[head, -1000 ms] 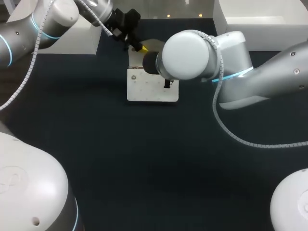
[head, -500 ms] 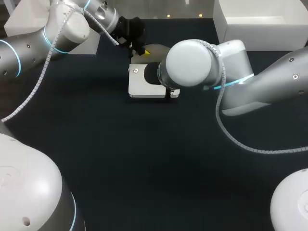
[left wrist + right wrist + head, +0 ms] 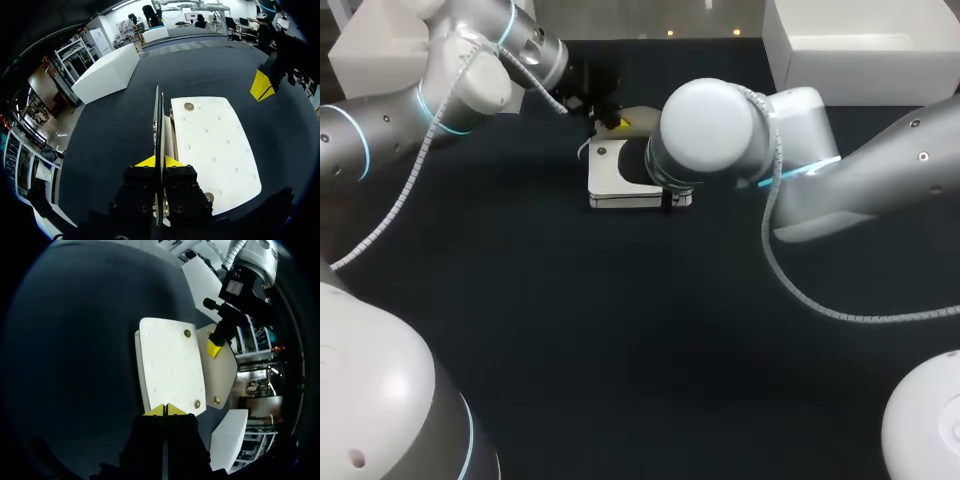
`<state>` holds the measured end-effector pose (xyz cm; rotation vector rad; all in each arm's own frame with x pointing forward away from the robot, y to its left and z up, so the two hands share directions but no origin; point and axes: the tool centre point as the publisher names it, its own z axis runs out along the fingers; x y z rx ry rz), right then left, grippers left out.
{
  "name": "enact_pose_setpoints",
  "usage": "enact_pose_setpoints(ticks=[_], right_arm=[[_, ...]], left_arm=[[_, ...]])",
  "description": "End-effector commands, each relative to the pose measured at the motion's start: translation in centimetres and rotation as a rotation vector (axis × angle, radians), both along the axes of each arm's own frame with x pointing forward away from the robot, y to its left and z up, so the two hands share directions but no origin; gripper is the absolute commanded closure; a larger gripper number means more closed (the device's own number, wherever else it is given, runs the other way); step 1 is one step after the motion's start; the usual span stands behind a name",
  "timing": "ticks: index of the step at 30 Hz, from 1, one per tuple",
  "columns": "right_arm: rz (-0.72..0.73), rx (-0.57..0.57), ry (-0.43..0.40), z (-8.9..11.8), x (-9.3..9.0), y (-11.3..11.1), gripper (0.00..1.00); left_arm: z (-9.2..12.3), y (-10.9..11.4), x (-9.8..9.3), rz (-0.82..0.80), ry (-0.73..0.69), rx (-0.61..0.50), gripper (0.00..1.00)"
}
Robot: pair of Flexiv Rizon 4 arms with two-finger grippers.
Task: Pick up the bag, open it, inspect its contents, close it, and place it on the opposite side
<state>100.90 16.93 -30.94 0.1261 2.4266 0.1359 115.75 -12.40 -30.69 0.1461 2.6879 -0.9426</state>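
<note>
Left gripper, clamped on the flap, should swing it slowly; right gripper, tips together, could steady the bag on the bench.

Head overhead, looking down; both wrists close, facing shared bag.

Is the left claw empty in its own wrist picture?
No, the left claw is shut on the thin flap of the white bag.
</note>
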Motion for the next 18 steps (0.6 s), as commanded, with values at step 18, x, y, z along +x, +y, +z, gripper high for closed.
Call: enact_pose_setpoints(ticks=[18], right_arm=[[0.029,0.013,-0.007,-1.7,-0.8,1.0,1.0]], left_arm=[[-1.6,0.0,2.0,-0.022,-0.115,0.02,1.0]])
